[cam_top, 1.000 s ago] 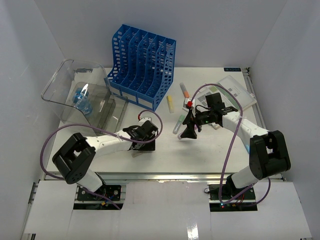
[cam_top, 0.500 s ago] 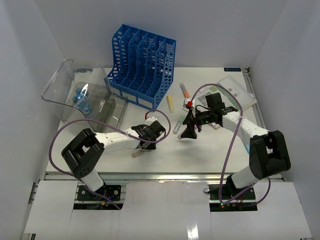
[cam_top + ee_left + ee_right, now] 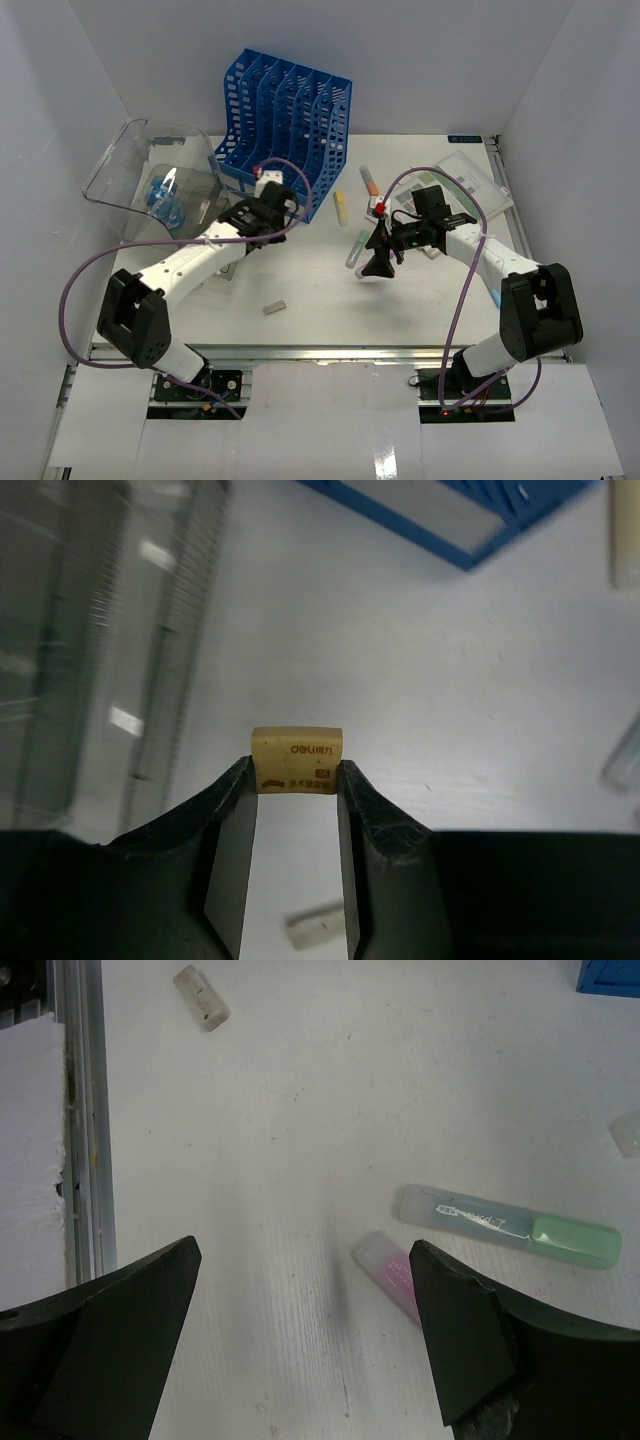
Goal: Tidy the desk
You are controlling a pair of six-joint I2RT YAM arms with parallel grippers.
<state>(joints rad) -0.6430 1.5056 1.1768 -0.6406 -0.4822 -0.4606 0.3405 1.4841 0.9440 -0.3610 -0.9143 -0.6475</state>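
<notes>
In the left wrist view my left gripper (image 3: 296, 780) is shut on a small yellowish eraser (image 3: 296, 750), pinched between its fingertips and held above the white desk (image 3: 330, 300). Seen from above, the left gripper (image 3: 268, 198) hovers between the clear container (image 3: 130, 170) and the blue file rack (image 3: 285, 130). A second, whitish eraser (image 3: 274, 308) lies near the desk's front. My right gripper (image 3: 303, 1250) stands wide open and empty over the desk, right of centre (image 3: 378, 262). A green highlighter (image 3: 510, 1225) and a pink one (image 3: 390, 1272) lie beside its right finger.
A yellow highlighter (image 3: 341, 207) and an orange one (image 3: 369, 181) lie behind the right gripper. A flat clear case (image 3: 470, 180) sits at the back right. A blue object (image 3: 165, 200) rests inside the clear container. The metal rail (image 3: 85, 1110) runs along the front edge.
The left gripper closed on the yellowish eraser near the desk's front, lifted it and carried it back toward the container and rack. The whitish eraser stayed. The right arm has not moved.
</notes>
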